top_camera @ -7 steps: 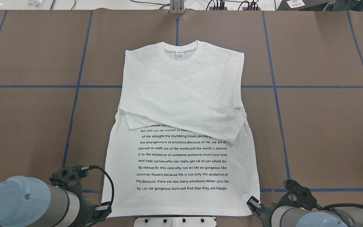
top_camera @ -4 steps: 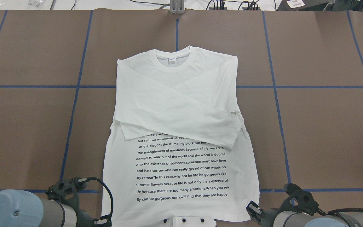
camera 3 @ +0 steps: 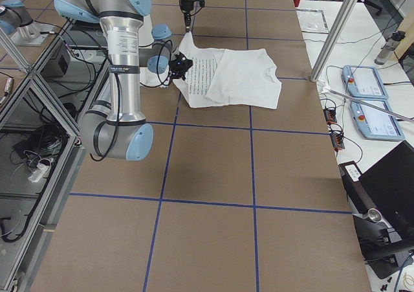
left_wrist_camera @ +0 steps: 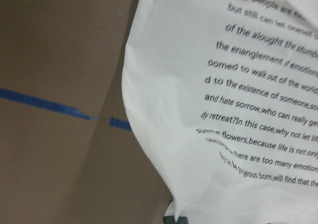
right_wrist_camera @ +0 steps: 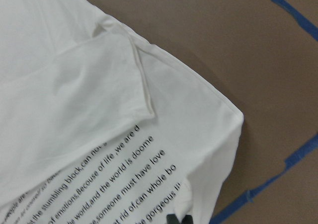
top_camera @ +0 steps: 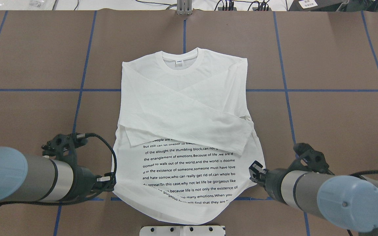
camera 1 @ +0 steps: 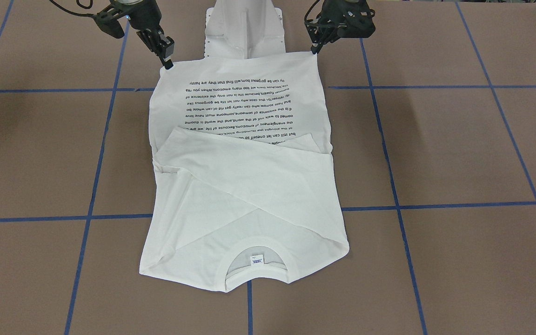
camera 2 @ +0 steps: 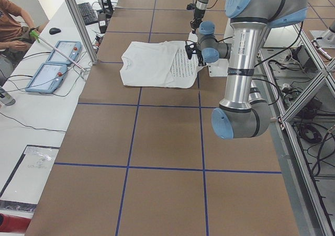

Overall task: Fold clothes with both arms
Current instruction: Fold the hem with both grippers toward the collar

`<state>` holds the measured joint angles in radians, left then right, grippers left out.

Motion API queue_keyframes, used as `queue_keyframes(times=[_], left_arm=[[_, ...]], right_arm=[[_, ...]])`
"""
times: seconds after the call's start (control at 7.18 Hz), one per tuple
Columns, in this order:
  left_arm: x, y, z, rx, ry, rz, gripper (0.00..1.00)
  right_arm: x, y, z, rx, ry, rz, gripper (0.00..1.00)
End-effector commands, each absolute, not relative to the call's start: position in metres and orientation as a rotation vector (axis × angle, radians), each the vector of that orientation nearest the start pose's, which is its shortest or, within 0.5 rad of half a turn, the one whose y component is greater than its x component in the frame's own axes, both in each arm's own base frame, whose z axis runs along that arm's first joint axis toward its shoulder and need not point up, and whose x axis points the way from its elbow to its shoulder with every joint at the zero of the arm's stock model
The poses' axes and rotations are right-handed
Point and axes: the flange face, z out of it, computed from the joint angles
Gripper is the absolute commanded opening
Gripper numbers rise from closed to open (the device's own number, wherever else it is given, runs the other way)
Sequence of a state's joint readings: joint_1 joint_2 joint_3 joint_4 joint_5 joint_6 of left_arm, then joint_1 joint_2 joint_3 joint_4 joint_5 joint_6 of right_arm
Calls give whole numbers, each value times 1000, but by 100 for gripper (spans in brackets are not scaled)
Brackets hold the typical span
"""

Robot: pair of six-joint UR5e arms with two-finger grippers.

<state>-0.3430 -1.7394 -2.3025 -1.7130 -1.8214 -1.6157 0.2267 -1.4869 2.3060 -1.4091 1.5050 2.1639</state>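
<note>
The white long-sleeved T-shirt (top_camera: pixel 182 108) lies text side up on the brown table, its collar (top_camera: pixel 179 60) far from me and both sleeves crossed over the chest. My left gripper (top_camera: pixel 110 182) is shut on the hem's left corner and my right gripper (top_camera: pixel 253 170) on its right corner. Both corners are raised, so the hem (top_camera: pixel 189 216) sags in a curve between them. In the front-facing view the shirt (camera 1: pixel 244 186) runs from the left gripper (camera 1: pixel 315 49) and the right gripper (camera 1: pixel 167 63) down to the collar. Each wrist view shows printed fabric (left_wrist_camera: pixel 223 110) (right_wrist_camera: pixel 99 134) running to the fingers.
The white pedestal base plate (top_camera: pixel 182 230) sits just behind the hem. Blue tape lines (top_camera: pixel 307 90) cross the brown table (top_camera: pixel 340 131). A side table holds two control pads (camera 2: pixel 52 63), and a seated person (camera 2: pixel 13 24) is beside it.
First the shirt slid toward the robot. Since then both grippers have lifted the hem corners and carried them toward the collar, and the straight hem has turned into a sagging curve.
</note>
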Motion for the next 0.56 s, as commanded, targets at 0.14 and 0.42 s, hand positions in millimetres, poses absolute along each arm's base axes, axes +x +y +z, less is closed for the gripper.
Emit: queue_keyframes(times=[0.14,0.42], left_arm=[[397,-380,228,128,1030,-270,0],[366,-431,240,217,1011,-307,0]], right_arm=[[-387,-400,264,22,-943,766,0],[-375,-475,268,89,-869,739,0]])
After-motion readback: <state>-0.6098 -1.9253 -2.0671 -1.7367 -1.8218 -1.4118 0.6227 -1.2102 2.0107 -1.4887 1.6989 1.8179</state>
